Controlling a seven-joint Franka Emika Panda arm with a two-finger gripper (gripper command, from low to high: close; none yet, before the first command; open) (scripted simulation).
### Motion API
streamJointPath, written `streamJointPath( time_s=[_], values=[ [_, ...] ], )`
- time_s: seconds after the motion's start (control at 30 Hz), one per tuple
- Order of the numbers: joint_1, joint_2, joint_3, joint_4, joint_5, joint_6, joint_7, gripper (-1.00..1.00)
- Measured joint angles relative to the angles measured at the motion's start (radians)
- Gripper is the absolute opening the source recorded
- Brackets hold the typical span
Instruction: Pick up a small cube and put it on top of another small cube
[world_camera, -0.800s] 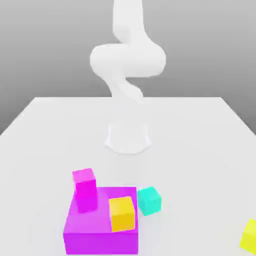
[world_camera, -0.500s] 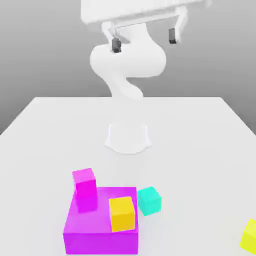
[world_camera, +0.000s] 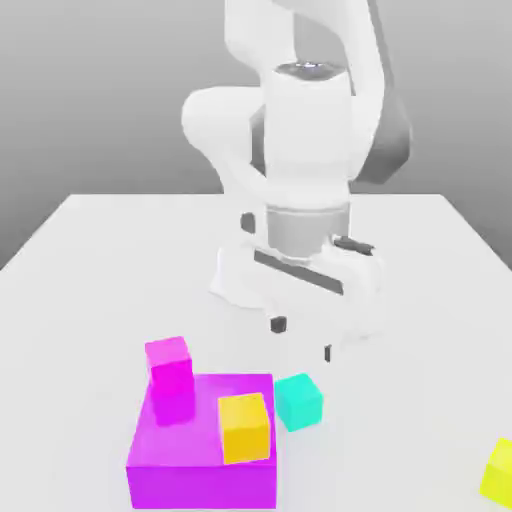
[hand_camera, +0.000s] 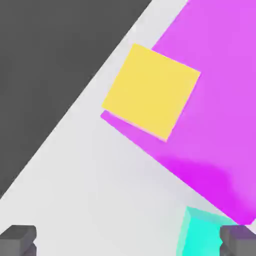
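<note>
In the exterior view the gripper (world_camera: 302, 339) hung low over the table (world_camera: 90, 260), its 2 fingers spread wide and holding nothing, just behind the small teal cube (world_camera: 298, 401), which sat on the table touching the exterior view's right side of the big magenta block (world_camera: 203, 440); an orange-yellow cube (world_camera: 245, 427) and a small magenta cube (world_camera: 170, 378) rested on that block. In the hand view the teal cube (hand_camera: 200, 233) lay beside 1 dark fingertip (hand_camera: 239, 240), not between the 2, so the step in hand looked like the approach, and the next move probably called for centring over the cube before descending and closing.
</note>
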Motion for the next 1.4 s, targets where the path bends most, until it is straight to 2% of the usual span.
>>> streamJointPath(
  time_s=[0.07, 0.13, 0.23, 0.33, 0.37, 0.57, 0.63, 0.77, 0.83, 0.87, 0.93, 1.3, 1.4],
  values=[
    [-0.004, 0.054, 0.009, -0.040, -0.034, 0.039, 0.112, 0.00],
    [-0.010, 0.119, 0.002, -0.055, -0.110, 0.087, 0.210, 0.00],
    [0.042, 0.230, -0.094, -0.040, -0.278, 0.169, 0.344, 0.00],
    [0.171, 0.337, -0.247, -0.018, -0.381, 0.256, 0.424, 0.00],
    [0.203, 0.367, -0.284, -0.012, -0.398, 0.280, 0.438, -1.00],
    [0.221, 0.381, -0.303, -0.009, -0.404, 0.295, 0.443, -1.00],
    [0.189, 0.348, -0.267, -0.016, -0.387, 0.267, 0.429, -1.00],
    [0.119, 0.214, -0.153, -0.045, -0.214, 0.163, 0.301, -1.00],
    [0.139, 0.140, -0.146, -0.059, -0.127, 0.106, 0.239, -1.00],
    [0.148, 0.114, -0.139, -0.064, -0.118, 0.092, 0.217, -1.00],
    [0.156, 0.087, -0.139, -0.031, -0.117, 0.041, 0.251, -1.00],
    [0.005, 0.026, -0.192, 0.289, -0.078, -0.354, 0.725, -1.00],
    [-0.011, 0.077, -0.196, 0.317, -0.092, -0.333, 0.799, -1.00]
  ],
)
